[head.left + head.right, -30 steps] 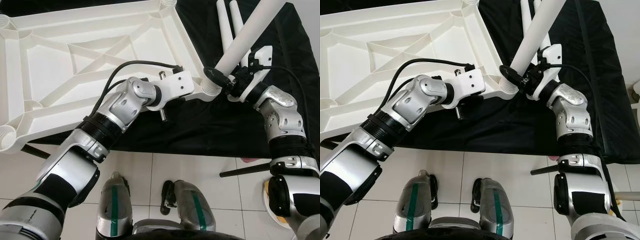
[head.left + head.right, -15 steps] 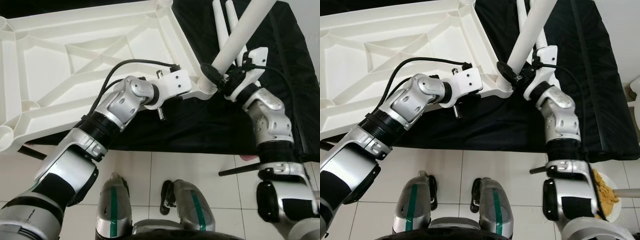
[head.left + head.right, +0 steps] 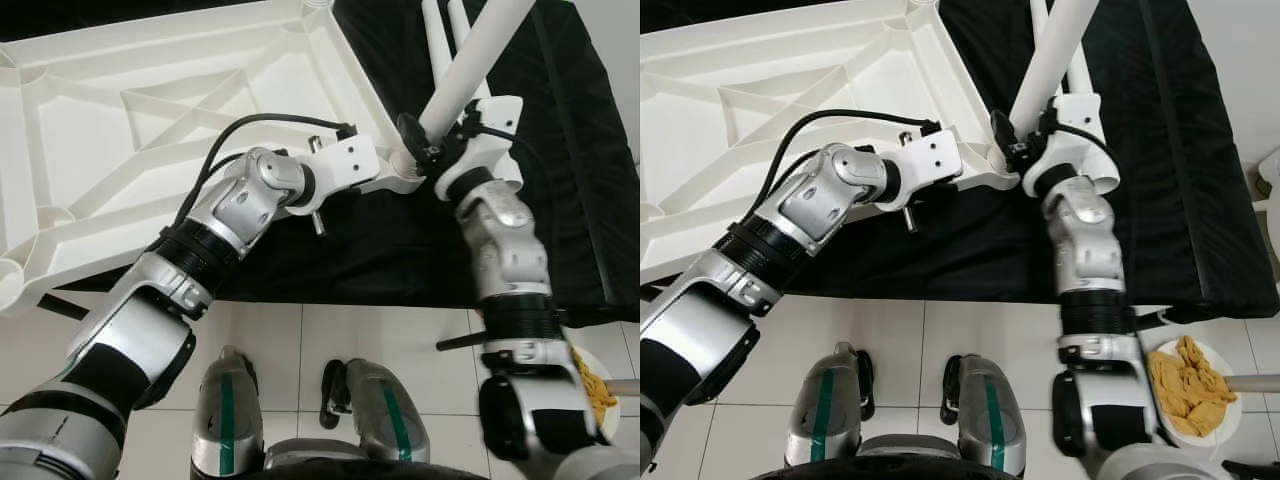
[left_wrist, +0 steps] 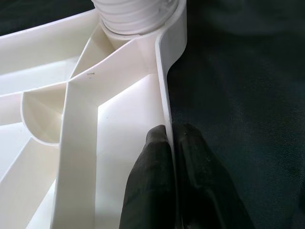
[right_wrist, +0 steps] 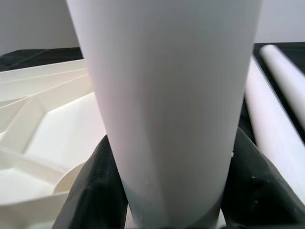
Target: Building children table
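A round white plate (image 3: 1230,385) sits on the tiled floor (image 3: 940,340) by my right side, holding a crumpled yellow-orange cloth.

The white plastic children's tabletop (image 3: 150,110) lies upside down, its ribbed underside up with crossing braces and round threaded sockets at the corners. It rests partly on a black cloth-covered surface (image 3: 1160,150). My left end effector (image 4: 174,143) is clamped on the tabletop's thin outer rim, 1 black finger (image 4: 152,186) on the inner face and 1 on the outer, just beside the near corner socket (image 4: 136,14).

My right end effector (image 5: 167,191) grips a smooth white cylindrical table leg (image 3: 470,65), its 2 black fingers pressed on either side of the tube near its lower end. The leg stands tilted, its base at the corner socket, its top leaning away to my right. I cannot tell whether it is seated in the socket. 2 more white legs (image 3: 440,35) lie side by side on the black cloth beyond it.
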You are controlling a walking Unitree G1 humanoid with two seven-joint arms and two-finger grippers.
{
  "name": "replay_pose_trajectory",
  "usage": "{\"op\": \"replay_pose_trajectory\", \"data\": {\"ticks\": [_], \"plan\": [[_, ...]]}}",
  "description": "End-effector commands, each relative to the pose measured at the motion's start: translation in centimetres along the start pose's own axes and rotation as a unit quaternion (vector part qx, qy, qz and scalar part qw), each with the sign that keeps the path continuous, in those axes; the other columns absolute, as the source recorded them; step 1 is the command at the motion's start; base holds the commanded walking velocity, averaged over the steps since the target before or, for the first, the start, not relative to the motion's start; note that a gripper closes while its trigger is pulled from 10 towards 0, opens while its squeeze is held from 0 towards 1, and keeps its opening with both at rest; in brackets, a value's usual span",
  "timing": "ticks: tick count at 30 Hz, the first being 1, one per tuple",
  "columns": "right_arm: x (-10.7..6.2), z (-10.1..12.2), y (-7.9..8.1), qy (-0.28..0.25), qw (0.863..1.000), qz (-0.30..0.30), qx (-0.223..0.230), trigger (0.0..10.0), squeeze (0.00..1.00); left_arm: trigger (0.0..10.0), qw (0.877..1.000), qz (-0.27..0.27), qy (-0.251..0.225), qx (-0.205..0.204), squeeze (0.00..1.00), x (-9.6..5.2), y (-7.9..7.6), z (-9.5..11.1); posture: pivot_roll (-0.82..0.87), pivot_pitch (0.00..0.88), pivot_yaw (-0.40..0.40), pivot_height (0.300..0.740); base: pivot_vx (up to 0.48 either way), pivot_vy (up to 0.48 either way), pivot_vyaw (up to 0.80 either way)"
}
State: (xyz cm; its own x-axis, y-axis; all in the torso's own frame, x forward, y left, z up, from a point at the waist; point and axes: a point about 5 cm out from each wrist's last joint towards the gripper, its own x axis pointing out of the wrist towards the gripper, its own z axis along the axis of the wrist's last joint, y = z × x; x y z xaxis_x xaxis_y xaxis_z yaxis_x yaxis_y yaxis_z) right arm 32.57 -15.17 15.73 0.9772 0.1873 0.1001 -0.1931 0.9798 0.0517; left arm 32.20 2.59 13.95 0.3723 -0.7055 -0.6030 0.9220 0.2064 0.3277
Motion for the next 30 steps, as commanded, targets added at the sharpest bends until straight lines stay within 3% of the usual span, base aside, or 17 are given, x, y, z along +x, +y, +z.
{"op": "replay_pose_trajectory", "data": {"ticks": [1,4,9,27,28,30], "plan": [[-0.4,0.1,-2.0,0.007,0.994,-0.108,-0.003,10.0,0.00,10.0,0.994,-0.099,0.051,-0.015,0.00,1.2,-3.0,-2.5,0.05,0.031,-0.058,0.740,0.000,0.000,0.00],[-1.0,-0.2,-1.5,0.012,0.983,-0.184,0.001,10.0,0.00,10.0,0.994,-0.100,0.050,-0.015,0.00,1.2,-3.1,-2.4,0.05,0.026,-0.063,0.740,0.000,0.000,0.00],[-1.5,-0.3,-1.5,0.015,0.969,-0.247,0.004,10.0,0.00,10.0,0.994,-0.100,0.051,-0.015,0.00,1.3,-3.2,-2.4,0.05,0.022,-0.066,0.740,0.000,0.000,0.00],[-1.7,0.0,-0.8,0.013,0.967,-0.256,-0.007,10.0,0.00,10.0,0.994,-0.100,0.051,-0.013,0.00,1.3,-3.2,-2.4,0.05,0.020,-0.065,0.740,0.000,0.000,0.00],[-1.8,0.0,-0.9,0.009,0.967,-0.254,-0.004,10.0,1.00,10.0,0.994,-0.100,0.051,-0.013,0.00,1.3,-3.3,-2.4,0.05,0.020,-0.065,0.740,0.000,0.000,0.00],[-1.8,0.1,-1.0,0.004,0.967,-0.256,-0.003,10.0,1.00,10.0,0.994,-0.100,0.051,-0.014,0.00,1.3,-3.2,-2.4,0.05,0.021,-0.066,0.740,0.000,0.000,0.00]]}}
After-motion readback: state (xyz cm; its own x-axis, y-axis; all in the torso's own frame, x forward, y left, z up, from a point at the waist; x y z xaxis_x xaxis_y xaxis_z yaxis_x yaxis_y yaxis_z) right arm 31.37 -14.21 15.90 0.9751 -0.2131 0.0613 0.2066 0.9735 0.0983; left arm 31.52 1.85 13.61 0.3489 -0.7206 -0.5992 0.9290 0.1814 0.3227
